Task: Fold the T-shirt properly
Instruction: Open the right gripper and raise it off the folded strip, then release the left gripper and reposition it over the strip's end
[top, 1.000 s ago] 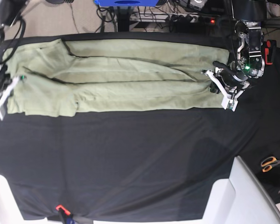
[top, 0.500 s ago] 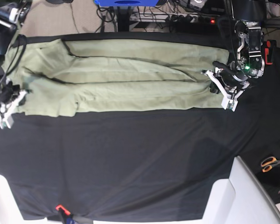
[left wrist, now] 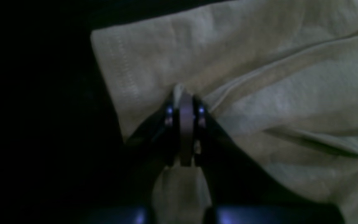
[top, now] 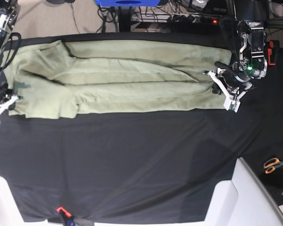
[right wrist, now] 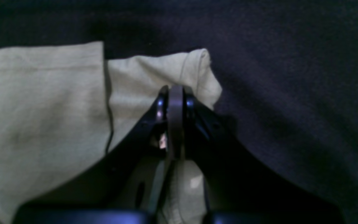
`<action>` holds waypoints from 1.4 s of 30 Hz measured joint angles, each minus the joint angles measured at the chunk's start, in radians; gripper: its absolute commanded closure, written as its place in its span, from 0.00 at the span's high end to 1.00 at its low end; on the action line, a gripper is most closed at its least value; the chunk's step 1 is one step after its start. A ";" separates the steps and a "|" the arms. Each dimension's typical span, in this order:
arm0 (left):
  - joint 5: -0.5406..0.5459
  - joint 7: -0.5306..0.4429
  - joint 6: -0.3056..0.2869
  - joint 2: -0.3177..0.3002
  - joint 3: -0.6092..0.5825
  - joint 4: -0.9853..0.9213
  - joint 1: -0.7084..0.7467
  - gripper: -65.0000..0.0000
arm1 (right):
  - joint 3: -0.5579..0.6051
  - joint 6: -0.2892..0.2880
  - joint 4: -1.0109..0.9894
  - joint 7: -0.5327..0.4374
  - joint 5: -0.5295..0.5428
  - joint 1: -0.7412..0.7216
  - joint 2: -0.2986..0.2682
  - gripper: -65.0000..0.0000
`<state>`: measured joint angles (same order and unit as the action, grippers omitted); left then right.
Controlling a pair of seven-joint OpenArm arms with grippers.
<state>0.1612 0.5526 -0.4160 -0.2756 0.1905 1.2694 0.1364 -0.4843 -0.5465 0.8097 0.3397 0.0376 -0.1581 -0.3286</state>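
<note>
The pale green T-shirt (top: 127,77) lies as a long band across the far part of the black table cloth (top: 132,160). My left gripper (top: 219,89) is at the shirt's right end. In the left wrist view it (left wrist: 184,97) is shut on a fold of the T-shirt (left wrist: 259,93) near its hem edge. My right gripper (top: 8,104) is at the shirt's left end. In the right wrist view it (right wrist: 173,91) is shut on a small folded corner of the T-shirt (right wrist: 42,109).
Orange-handled scissors (top: 273,164) lie at the right edge. White table parts (top: 236,197) stick up at the near right and near left corners. A small red clip (top: 61,210) sits at the near edge. Cables and a blue stand (top: 127,3) lie beyond the far edge.
My right arm has shifted at the shirt's left end, and the shirt's left edge has moved slightly with it. My left arm has not moved.
</note>
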 measured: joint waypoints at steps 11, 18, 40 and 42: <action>0.004 0.007 0.000 -0.002 0.000 0.005 0.000 0.00 | -0.006 0.205 0.291 -0.005 0.006 0.092 0.040 0.03; 0.000 0.021 0.005 -0.001 0.000 0.081 0.066 0.48 | 0.002 0.208 0.388 0.005 0.006 0.134 0.079 0.03; 0.626 0.054 -0.269 -0.062 0.307 0.021 0.229 1.00 | 0.006 0.204 0.472 0.004 0.005 0.290 0.117 0.03; 0.632 0.046 -0.272 -0.062 0.306 -0.068 0.191 1.00 | 0.006 0.207 0.475 0.003 0.005 0.296 0.117 0.03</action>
<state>0.7937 0.5983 -0.6884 -0.3374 0.4965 1.2018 0.3275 -0.4782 -0.3397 1.2846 0.3424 0.0422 0.1375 -0.2111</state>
